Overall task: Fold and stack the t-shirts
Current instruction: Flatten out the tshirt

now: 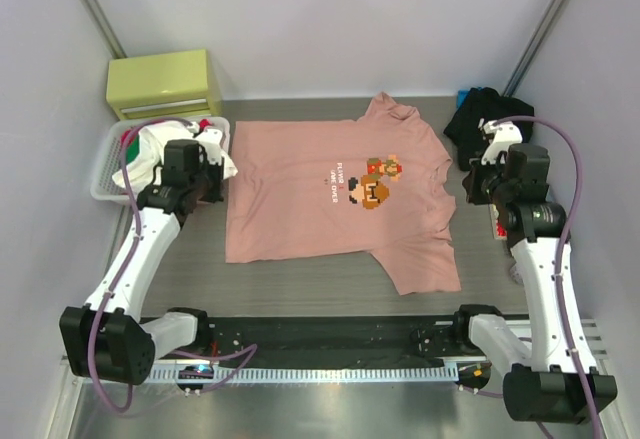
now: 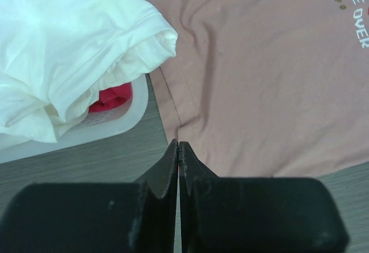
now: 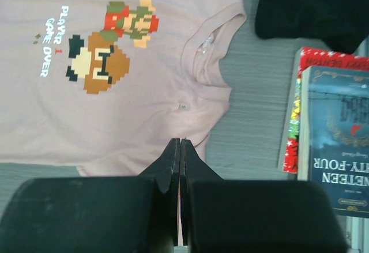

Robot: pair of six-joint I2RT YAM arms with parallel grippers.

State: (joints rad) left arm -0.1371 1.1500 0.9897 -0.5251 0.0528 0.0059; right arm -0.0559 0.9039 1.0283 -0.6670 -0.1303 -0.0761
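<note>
A pink t-shirt (image 1: 300, 199) lies spread flat and face up in the middle of a grey table (image 1: 300, 284), its collar (image 3: 210, 45) toward the right. One sleeve reaches toward the near right. The pixel-character print (image 3: 106, 51) and its small white lettering sit sideways on the chest.

A black t-shirt (image 1: 478, 119) is bunched in a heap at the far right corner, apart from the pink one. Its shape is hard to read, and the right wrist view cuts it off at the top.

The left claw (image 2: 179, 149) is clenched, with nothing visible between its tips, which sit at the pink shirt's left edge. Whether they touch the cloth cannot be made out. The right claw (image 3: 180, 144) is likewise clenched on nothing visible, its tips over the shirt's edge below the collar.

At the left stands a white basket (image 1: 104, 177), mostly buried under a rumpled white cloth (image 1: 160, 144). Something red and something green show beneath it. Behind the basket is a yellow-green box (image 1: 163, 81). At the right lie books (image 3: 331, 138), cut off by the frame and largely hidden by the arm from above.
</note>
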